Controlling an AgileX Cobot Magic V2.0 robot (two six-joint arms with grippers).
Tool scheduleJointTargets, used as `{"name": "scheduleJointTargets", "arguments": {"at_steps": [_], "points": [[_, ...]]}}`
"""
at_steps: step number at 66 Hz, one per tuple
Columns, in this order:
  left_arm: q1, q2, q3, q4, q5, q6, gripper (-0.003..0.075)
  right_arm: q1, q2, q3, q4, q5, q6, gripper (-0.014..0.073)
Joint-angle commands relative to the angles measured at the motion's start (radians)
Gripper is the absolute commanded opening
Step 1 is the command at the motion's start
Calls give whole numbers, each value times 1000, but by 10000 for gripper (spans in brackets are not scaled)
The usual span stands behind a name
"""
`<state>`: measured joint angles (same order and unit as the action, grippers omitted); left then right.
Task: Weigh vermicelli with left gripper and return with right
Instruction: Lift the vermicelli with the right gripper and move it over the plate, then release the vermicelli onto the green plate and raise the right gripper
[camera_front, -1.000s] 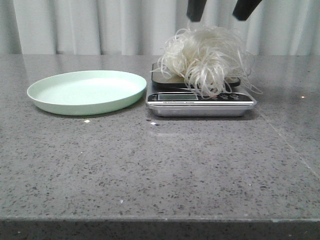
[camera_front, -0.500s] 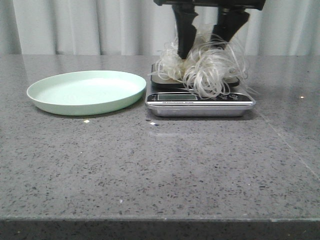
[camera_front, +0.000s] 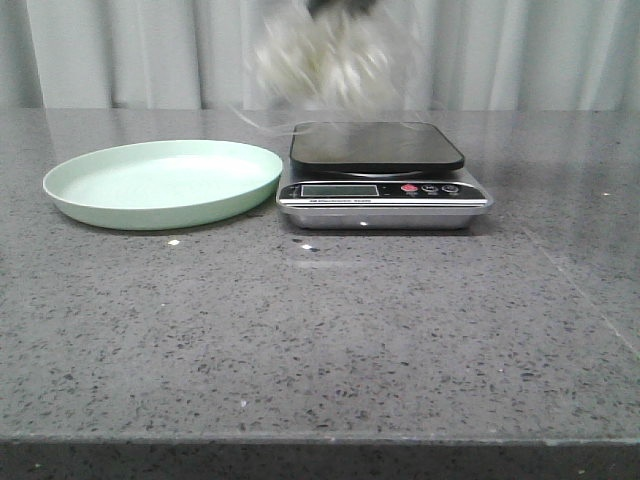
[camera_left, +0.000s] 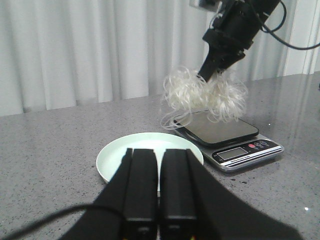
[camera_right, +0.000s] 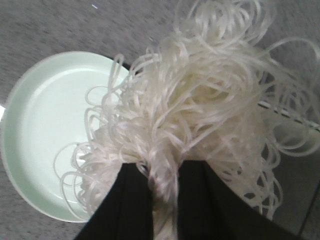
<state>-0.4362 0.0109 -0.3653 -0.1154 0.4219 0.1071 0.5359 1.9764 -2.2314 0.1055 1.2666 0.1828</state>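
Lifted clear of the scale since half a second ago, the vermicelli (camera_right: 200, 105) is now hanging in the air, clamped in the right gripper (camera_right: 165, 200), whose two black fingers (camera_right: 127, 205) are pinching the bundle near its top while loose loops are spilling out all round. Seen from the left wrist, that gripper is carrying the tangle just above the digital kitchen scale (camera_left: 227, 137), over the edge of its platform that faces the pale green plate (camera_left: 150, 150); the scale's dark platform (camera_front: 375, 145) is bare, and scale and plate are both sitting slightly further left than before. The left gripper (camera_left: 159, 190) is hovering low on the near side of the plate, its fingers drawn almost together on nothing.

I would judge the noodles very light, springy and brittle, with trailing strands ready to snag or snap; gripping deep in the dense core, as now, looks the safest hold.

From the front, the vermicelli is only a pale blur against the curtain (camera_front: 130, 50), and the right gripper is nearly cut off at the top edge. The scale's display is too small to read.
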Motion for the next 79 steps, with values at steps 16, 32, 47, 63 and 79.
{"name": "scheduleJointTargets", "arguments": {"at_steps": [16,32,47,63,79], "points": [[4,12,-25,-11,-80,0,127,126,-21,-107,33,-37,-7,138],[4,12,-25,-11,-82,0,127,188,99,-107,67,-112,-7,138],[4,12,-25,-11,-82,0,127,200,139,-107,73,-109,-6,347],[4,12,-25,-11,-82,0,127,169,72,-127,-20,-3,-7,493],[4,12,-25,-11,-76,0,127,165,-75,-53,-251,60,2,492]]}}
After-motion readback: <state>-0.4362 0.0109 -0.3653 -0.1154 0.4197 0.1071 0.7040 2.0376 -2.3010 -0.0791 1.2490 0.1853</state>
